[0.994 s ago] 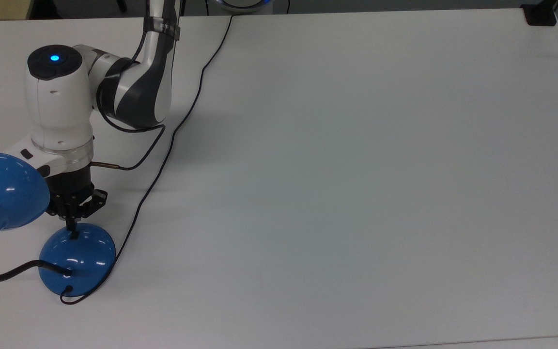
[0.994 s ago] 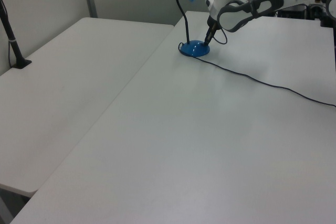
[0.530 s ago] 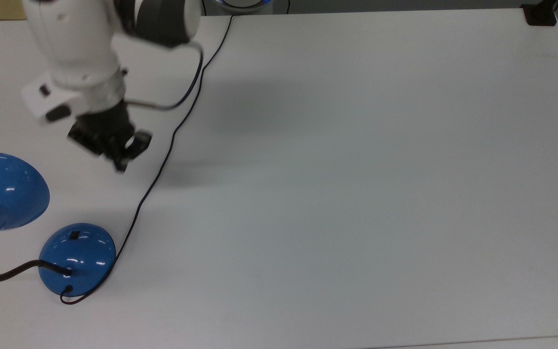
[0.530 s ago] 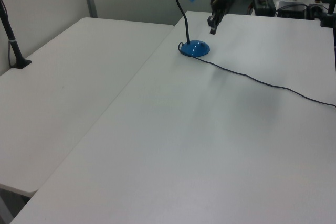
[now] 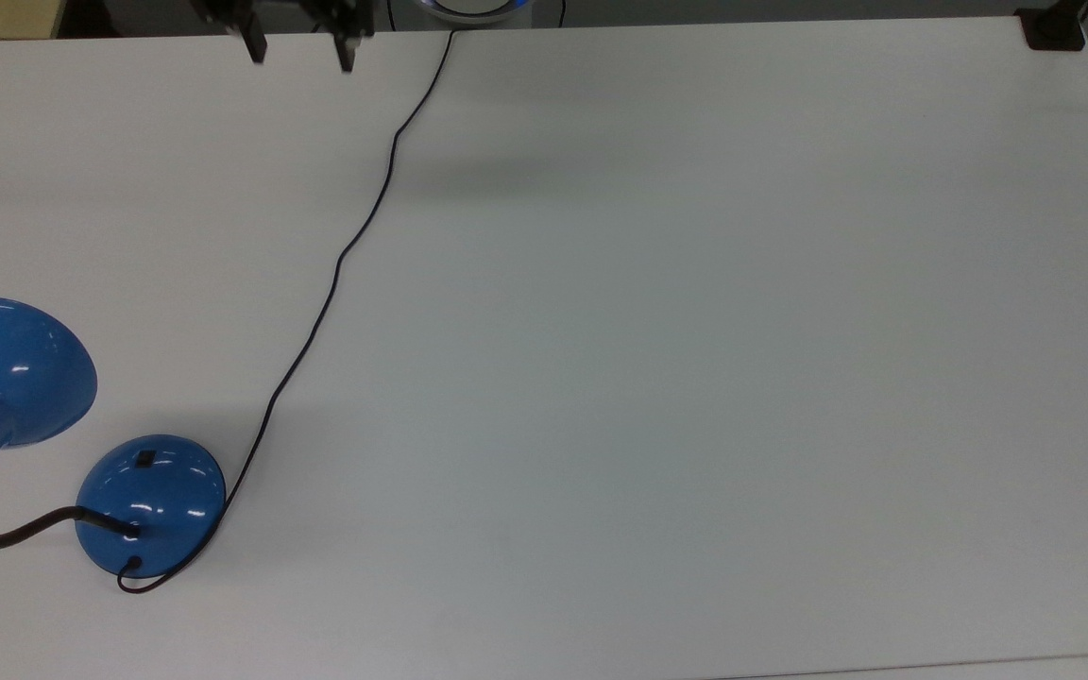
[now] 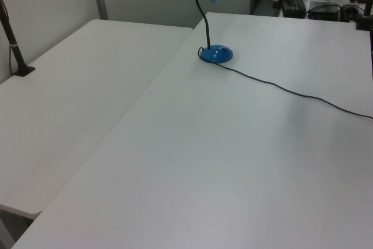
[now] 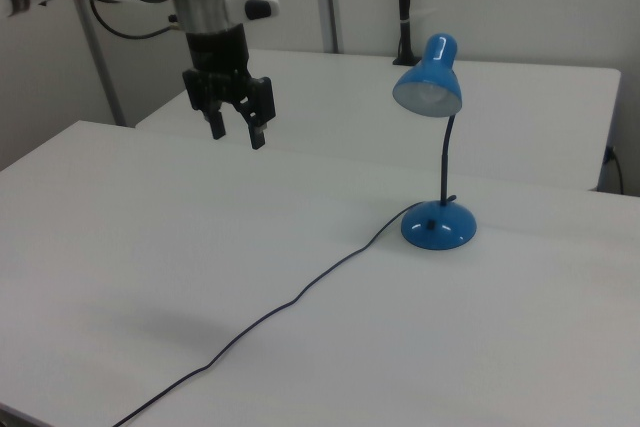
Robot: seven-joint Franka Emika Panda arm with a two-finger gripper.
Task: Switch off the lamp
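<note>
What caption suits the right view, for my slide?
Open gripper raised above the table, away from the blue lamp.

Glossy blue lamp (image 5: 149,502), matt white table (image 5: 695,331), thin black cord (image 5: 336,264)

Top view: end effector (image 5: 299,52) cut off at the upper edge, just two fingertips (image 5: 255,47) showing. Lamp (image 5: 150,501) shade runs off the top view's left edge. Right view: arm cropped at upper left; switch on lamp base too small to read.
</note>
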